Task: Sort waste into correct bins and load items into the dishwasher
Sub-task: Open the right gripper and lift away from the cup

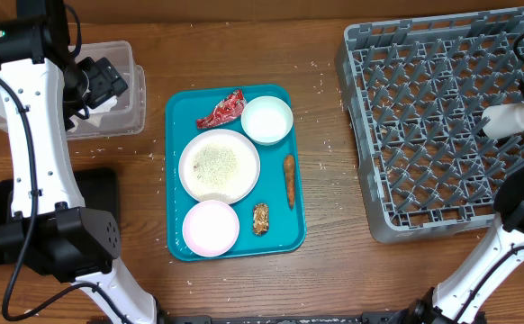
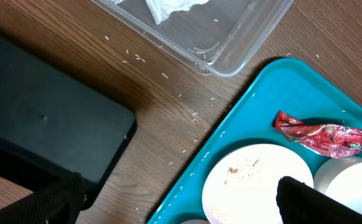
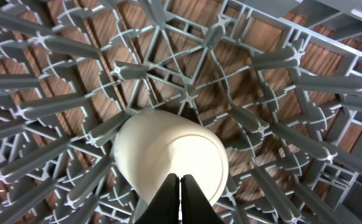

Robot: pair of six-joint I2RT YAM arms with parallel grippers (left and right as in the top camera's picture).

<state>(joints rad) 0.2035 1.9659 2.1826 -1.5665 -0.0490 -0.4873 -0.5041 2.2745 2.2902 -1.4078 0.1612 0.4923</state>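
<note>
Within clenched right gripper (image 3: 181, 183): rim of small cup (image 3: 162, 152), dish rack (image 3: 280, 81) just beyond. May slip from thin pinch or snag on pegs (image 3: 63, 102).

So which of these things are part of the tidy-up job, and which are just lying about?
Part of the job: napkin, foil wrapper, sausage, nutty chunk, big plate with rice, bowl, small plate, cup, clear tub, black tray, grey dish rack.
Just lying about: teal tray, wooden table.
</note>
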